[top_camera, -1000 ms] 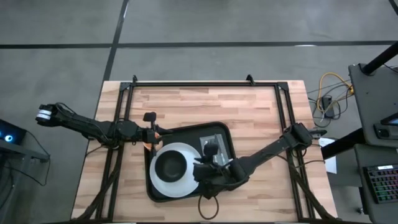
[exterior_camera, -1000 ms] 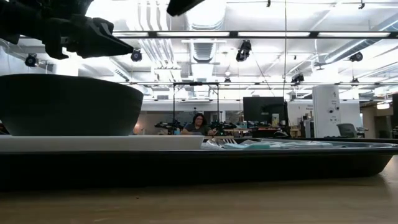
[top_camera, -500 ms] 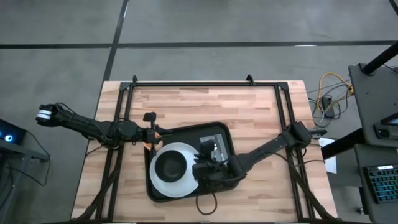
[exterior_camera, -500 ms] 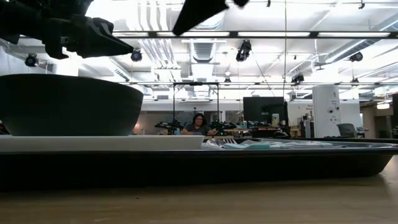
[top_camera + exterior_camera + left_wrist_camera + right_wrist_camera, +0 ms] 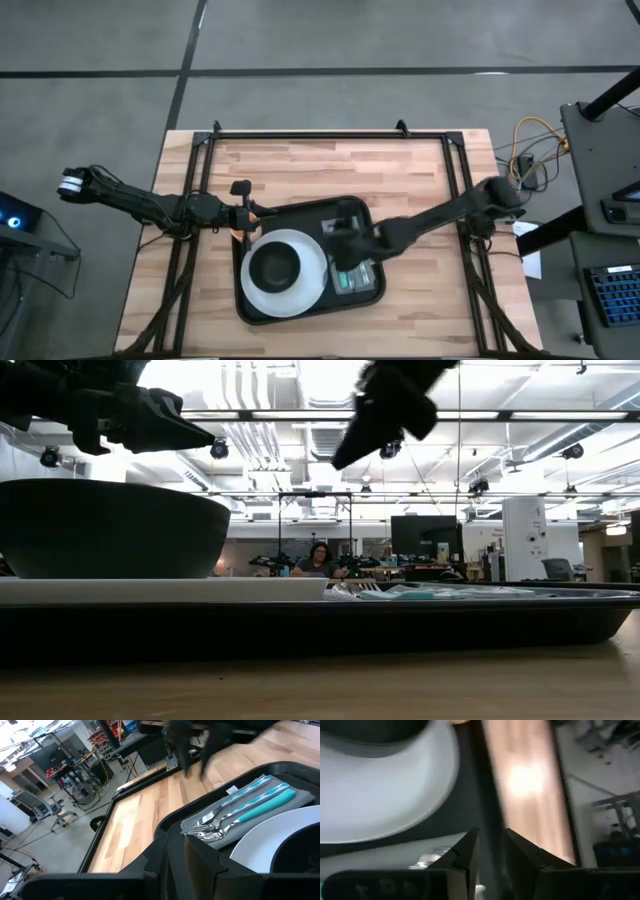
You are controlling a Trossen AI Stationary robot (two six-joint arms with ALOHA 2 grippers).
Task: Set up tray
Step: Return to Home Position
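Observation:
The black tray (image 5: 300,216) lies on the wooden table, its wall filling the low view (image 5: 400,630). A white plate (image 5: 312,288) rests in its left part and carries a dark bowl (image 5: 272,268). A grey napkin (image 5: 356,278) with teal-handled cutlery (image 5: 250,802) lies flat in the tray's right part. My right gripper (image 5: 338,248) hangs over the tray's far right part, clear of everything, its fingers a little apart (image 5: 491,850). My left gripper (image 5: 250,214) waits shut above the tray's far left corner (image 5: 165,827), higher than the bowl (image 5: 100,530).
Black frame rails (image 5: 200,200) run along the table's left, far and right sides. Bare wood (image 5: 330,170) lies between the tray and the far rail, and more to the right of the tray (image 5: 420,300). A person (image 5: 320,555) sits far back in the room.
My right gripper has drawn away from the near part of the napkin toward the table's far edge and now hangs over the tray's far right part. The near end of the napkin with the cutlery has come into sight.

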